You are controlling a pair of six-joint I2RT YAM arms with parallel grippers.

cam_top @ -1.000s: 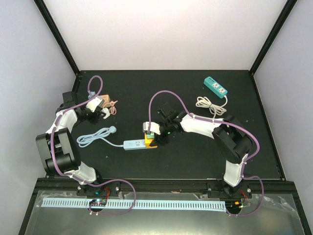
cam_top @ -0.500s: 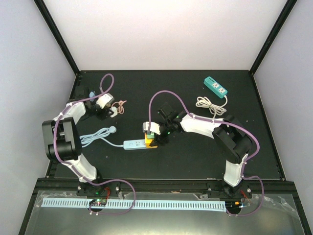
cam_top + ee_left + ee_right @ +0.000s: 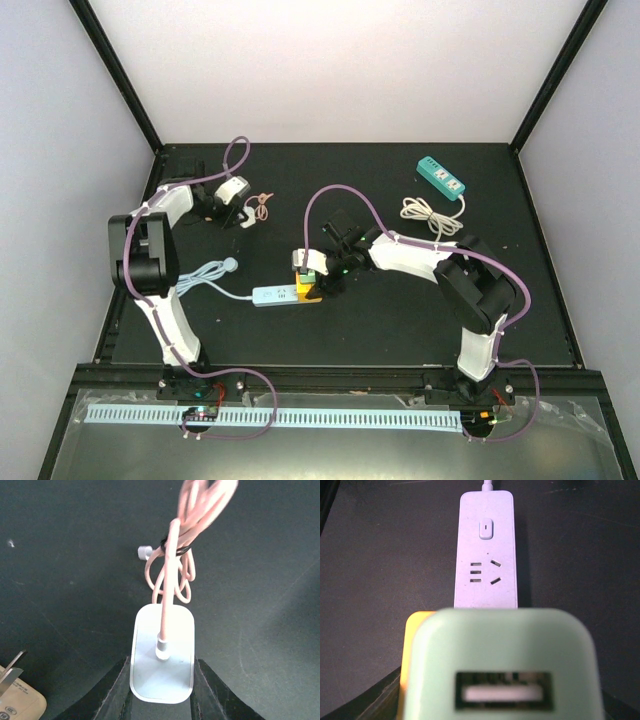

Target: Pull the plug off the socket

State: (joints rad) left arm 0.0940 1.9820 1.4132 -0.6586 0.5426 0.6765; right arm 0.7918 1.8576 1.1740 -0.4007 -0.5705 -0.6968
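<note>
Swung farther back and rightward, the left gripper [image 3: 240,207] now sits far-left. Nearer, the right gripper [image 3: 312,266] clamps a pale green cube-shaped plug [image 3: 502,655] beside a yellow block [image 3: 308,293] at the right end of the white plastic power strip [image 3: 272,296]. Farther off, the left gripper pinches a white rounded charger [image 3: 162,665] trailing a coiled pink cable [image 3: 172,570].

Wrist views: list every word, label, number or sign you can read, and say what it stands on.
On the beige plug: small printed marks, too blurred to read.
On the white power strip: no words, only a short bar on its switch.
On the green adapter: none.
On the white charger: none.
</note>
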